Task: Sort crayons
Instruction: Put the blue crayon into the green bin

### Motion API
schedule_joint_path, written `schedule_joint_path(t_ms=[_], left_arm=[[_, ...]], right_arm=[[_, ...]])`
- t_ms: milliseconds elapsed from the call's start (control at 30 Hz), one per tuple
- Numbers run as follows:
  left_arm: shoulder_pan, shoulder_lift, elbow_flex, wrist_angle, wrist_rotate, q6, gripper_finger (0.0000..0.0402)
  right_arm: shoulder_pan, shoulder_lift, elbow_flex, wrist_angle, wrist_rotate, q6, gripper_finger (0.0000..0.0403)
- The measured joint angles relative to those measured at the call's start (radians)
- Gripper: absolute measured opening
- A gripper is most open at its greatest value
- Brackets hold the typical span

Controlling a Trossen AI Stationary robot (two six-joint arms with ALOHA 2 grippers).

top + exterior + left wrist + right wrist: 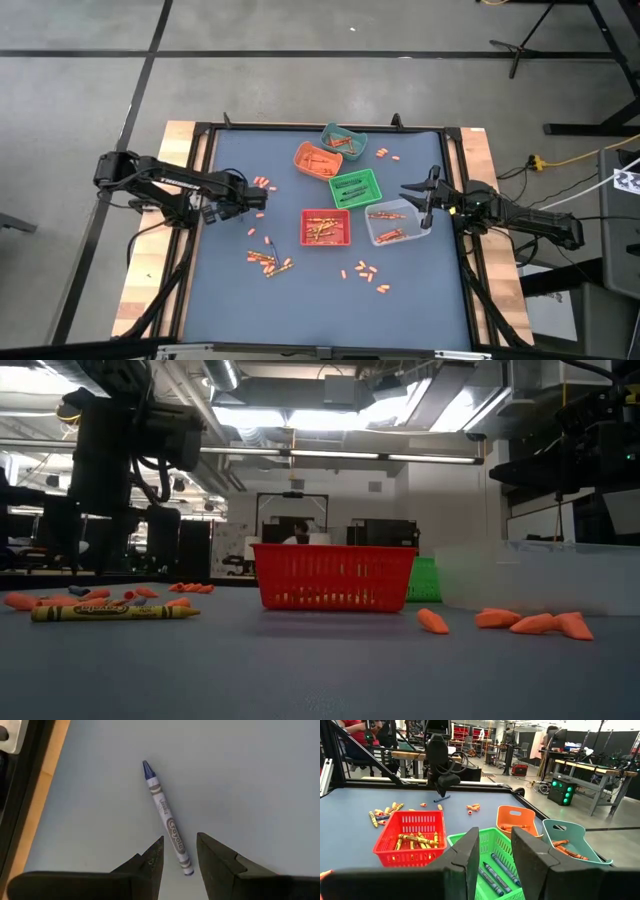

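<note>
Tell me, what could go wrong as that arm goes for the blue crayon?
The left gripper hangs open over one end of the blue crayon, not its middle, so closing there might tip it or flick it away. The crayon is round and lies loose on the table, so a nudge could roll it. The right gripper waits open above the clear bin.

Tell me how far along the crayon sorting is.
Partly done: the red bin, green bin, orange bin and teal bin hold crayons. The left gripper, open, straddles a blue crayon. Loose crayons remain scattered on the table.
</note>
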Motion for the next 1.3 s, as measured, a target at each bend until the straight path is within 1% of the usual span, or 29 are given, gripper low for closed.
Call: schedule_joint_path(t_ms=[200,400,700,800,1133,1300], left_arm=[[-0.009,0.060,-0.001,0.001,0.000,-0.011,0.0101],[-0.026,0.115,0.000,0.035,-0.003,-0.011,0.0101],[-0.060,0.140,0.001,0.079,-0.034,-0.010,0.0098],[-0.076,0.141,0.000,0.083,-0.048,-0.010,0.0087],[-0.096,0.142,-0.001,0.092,-0.079,-0.010,0.0025],[-0.097,0.142,0.000,0.090,-0.105,-0.010,0.0014]], right_arm=[[0.000,0.000,0.000,0.000,0.000,0.000,0.0113],[0.000,0.000,0.000,0.000,0.000,0.000,0.0113],[0.000,0.000,0.000,0.000,0.000,0.000,0.0113],[0.000,0.000,0.000,0.000,0.000,0.000,0.0113],[0.000,0.000,0.000,0.000,0.000,0.000,0.0113],[0.000,0.000,0.000,0.000,0.000,0.000,0.0113]])
